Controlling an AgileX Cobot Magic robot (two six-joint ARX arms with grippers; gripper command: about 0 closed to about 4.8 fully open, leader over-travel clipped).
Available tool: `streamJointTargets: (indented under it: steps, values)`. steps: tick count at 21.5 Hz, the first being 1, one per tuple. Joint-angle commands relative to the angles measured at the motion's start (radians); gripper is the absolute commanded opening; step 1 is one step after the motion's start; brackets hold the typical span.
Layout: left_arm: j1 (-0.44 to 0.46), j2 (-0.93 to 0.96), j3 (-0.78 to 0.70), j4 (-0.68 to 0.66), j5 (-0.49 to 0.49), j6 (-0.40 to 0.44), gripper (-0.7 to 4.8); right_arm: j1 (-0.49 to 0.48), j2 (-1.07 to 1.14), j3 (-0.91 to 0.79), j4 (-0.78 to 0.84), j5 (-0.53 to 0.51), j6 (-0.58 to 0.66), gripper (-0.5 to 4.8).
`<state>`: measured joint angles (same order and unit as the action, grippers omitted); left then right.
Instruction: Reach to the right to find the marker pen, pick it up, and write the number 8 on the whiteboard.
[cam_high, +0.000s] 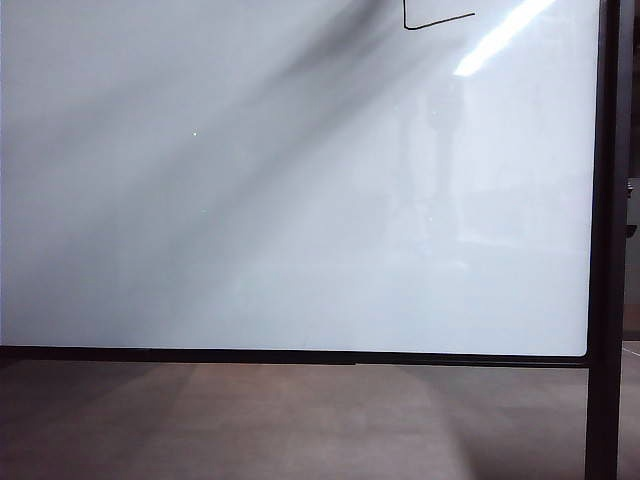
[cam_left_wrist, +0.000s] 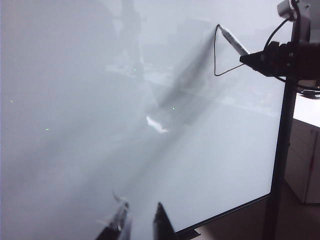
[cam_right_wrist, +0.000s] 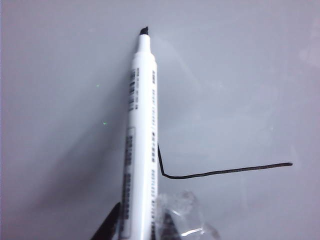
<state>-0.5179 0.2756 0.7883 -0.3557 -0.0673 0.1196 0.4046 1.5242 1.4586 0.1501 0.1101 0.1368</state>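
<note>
Gripping white plastic marker pen (cam_right_wrist: 141, 135), right claw (cam_right_wrist: 137, 227), glossy whiteboard (cam_high: 250, 220), left claw (cam_left_wrist: 137, 222) agape

My marker pen (cam_right_wrist: 140, 150) is white with black print and a black tip; the board (cam_high: 250, 220) is glossy white, black-framed, its drawn line (cam_right_wrist: 225, 171) black.

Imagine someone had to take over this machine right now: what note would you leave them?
Right claw: shut on the marker pen, tip against the whiteboard near its upper right.
Left claw: open, holding nothing, low in front of the board.
Done: pen picked up; the number 8 begun, with one upright stroke and one cornering off its lower end.
Left: draw the remaining strokes; no closed loop shows yet.
</note>
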Motion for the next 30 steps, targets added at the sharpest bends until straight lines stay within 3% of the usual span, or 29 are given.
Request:
streamJointTargets:
  steps: [1,18,30]
  values:
    - [0.002,0.001,0.005,0.012,0.000,0.003,0.66,0.000,-0.002,0.006,0.014,0.012,-0.005,-0.07]
    - [0.002,0.001,0.005,0.010,0.000,0.003,0.66,-0.117,-0.062,0.006,-0.105,0.053,-0.007,-0.07]
    - [0.002,0.001,0.005,-0.006,0.000,0.003,0.66,-0.120,-0.062,-0.105,-0.200,0.026,0.006,-0.07]
